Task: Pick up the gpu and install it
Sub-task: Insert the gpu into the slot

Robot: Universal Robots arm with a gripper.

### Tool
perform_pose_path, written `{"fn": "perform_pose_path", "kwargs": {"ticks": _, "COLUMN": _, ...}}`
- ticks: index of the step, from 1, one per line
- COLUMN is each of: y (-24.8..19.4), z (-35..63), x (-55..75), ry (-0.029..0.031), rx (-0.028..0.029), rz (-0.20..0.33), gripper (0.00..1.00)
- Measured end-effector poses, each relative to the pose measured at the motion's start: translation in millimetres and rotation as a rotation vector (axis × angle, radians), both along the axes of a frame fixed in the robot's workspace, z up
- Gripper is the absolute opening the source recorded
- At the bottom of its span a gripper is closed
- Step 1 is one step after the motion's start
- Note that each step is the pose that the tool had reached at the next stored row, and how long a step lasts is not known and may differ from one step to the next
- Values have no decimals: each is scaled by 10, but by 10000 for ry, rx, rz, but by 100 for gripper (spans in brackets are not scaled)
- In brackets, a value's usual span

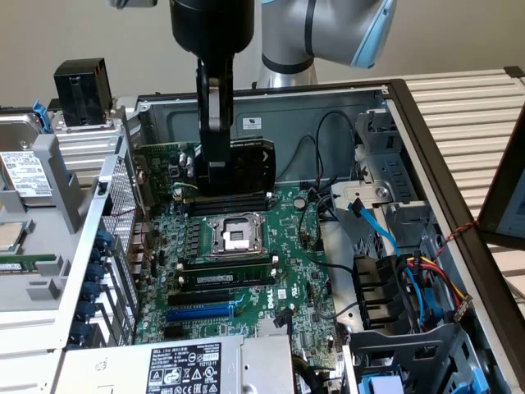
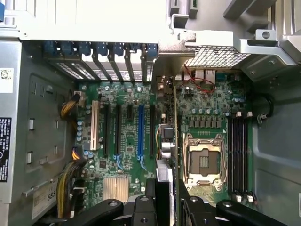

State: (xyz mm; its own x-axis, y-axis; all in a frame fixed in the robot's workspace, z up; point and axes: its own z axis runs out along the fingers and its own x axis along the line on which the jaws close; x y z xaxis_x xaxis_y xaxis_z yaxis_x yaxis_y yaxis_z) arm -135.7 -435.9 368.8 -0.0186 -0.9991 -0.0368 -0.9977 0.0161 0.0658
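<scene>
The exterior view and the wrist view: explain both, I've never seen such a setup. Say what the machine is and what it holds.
The grey and blue machine is a robot arm ending in a black gripper, a two-fingered clamp. The exterior view comes from a camera off the arm; the wrist view from a camera on its wrist, looking down past the gripper. Below lies an open computer case with a green circuit board. The gripper is shut on a small graphics card, held on edge above that board.

slatted bench (image 1: 469, 115), prob. metal: open pc case (image 1: 328, 113) atop.
</scene>
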Motion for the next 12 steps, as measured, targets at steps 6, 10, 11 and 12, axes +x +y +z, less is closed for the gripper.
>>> {"fn": "perform_pose_path", "kwargs": {"ticks": 6, "y": -2, "z": -108, "x": -22, "ry": -1, "rx": 0, "rz": 0, "gripper": 27}}
{"fn": "perform_pose_path", "kwargs": {"ticks": 10, "y": -23, "z": -182, "x": -38, "ry": -1, "rx": 2, "rz": 2, "gripper": 27}}
{"fn": "perform_pose_path", "kwargs": {"ticks": 11, "y": -29, "z": -200, "x": -41, "ry": -1, "rx": 2, "rz": 1, "gripper": 27}}
{"fn": "perform_pose_path", "kwargs": {"ticks": 12, "y": -35, "z": -218, "x": -44, "ry": 0, "rx": 1, "rz": 0, "gripper": 27}}
